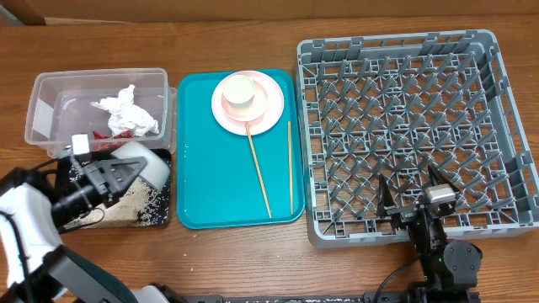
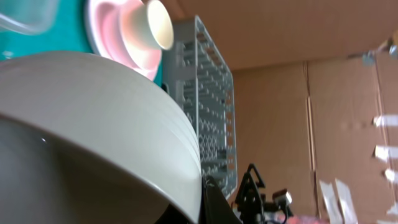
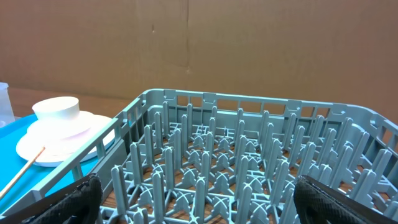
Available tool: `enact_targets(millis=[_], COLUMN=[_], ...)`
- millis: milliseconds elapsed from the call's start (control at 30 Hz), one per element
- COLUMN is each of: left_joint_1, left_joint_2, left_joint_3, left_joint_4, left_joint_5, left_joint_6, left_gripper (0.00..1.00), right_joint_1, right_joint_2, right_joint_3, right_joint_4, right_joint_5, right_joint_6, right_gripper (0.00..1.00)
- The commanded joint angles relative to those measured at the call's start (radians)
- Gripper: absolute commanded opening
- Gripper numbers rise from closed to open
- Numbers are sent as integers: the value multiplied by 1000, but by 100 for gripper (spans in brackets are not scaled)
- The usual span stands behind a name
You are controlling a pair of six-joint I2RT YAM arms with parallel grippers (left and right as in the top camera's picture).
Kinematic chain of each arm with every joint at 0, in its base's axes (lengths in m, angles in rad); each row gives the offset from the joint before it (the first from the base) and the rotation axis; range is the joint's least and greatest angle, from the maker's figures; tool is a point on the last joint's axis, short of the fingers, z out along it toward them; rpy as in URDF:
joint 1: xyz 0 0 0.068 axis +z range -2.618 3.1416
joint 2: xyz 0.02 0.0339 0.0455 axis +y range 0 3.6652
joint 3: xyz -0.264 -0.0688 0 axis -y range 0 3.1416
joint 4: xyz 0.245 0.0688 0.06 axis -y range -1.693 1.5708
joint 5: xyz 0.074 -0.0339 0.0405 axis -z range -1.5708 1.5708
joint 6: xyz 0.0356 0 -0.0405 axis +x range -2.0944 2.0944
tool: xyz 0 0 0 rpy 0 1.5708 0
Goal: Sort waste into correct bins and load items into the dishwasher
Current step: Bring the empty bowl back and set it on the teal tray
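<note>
- Gripping a white bowl [image 1: 154, 168] at its rim, the left gripper [image 1: 130, 172] has its jaws clenched on the bowl; the bowl is tilted on its side above the black tray [image 1: 162, 222].
- The left wrist view is filled mostly by the bowl's pale outer wall; whether a second bowl is nested in it cannot be told.
- Loose rice scraps [image 1: 135, 202] lie scattered on the floor of the black tray, below and beside the bowl.
- The clear tub [image 1: 42, 109] stands just behind the black tray. It holds a crumpled napkin [image 1: 126, 114] and a red packet [image 1: 105, 133].
- The teal tray [image 1: 210, 168] lies between the two bins and the grey rack [image 1: 404, 101].
- A pink plate [image 1: 265, 109] sits at the far end of the teal tray, with a white cup [image 1: 238, 90] standing on it.
- Two chopsticks [image 1: 258, 168] lie lengthwise on the teal tray. One touches the plate's near edge and runs at a slant; the other lies straight along the tray's right side.
- The right gripper [image 1: 411, 189] hovers over the near edge of the rack with its jaws spread wide and released, grasping nothing.
- The rack shows only its upright pegs and grid floor.
</note>
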Motion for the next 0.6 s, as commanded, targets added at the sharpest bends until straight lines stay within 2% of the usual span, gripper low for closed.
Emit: enact_targets(millis=[0,100,333,567], left_joint_1=[-101,-178,-444,-777], left_joint_2=[-70,-105,-205,-201], left_joint_3=[30,42,43,43], left_joint_4=[52,139,365,439], left_joint_5=[-35,-119,-470,-912], left_joint_6=[-122,-271,-643,-813], left_gripper=[4,4,4,4], right_joint_1=[0,0,0,0], right_joint_2=[-3,-3,-3,-3], right_joint_3=[-10,-10,-10,-10], right_joint_4=[5,5,5,5], right_joint_5=[-2,-2,-2,-2], right_joint_6=[4,4,4,4], right_gripper=[100,100,100,100])
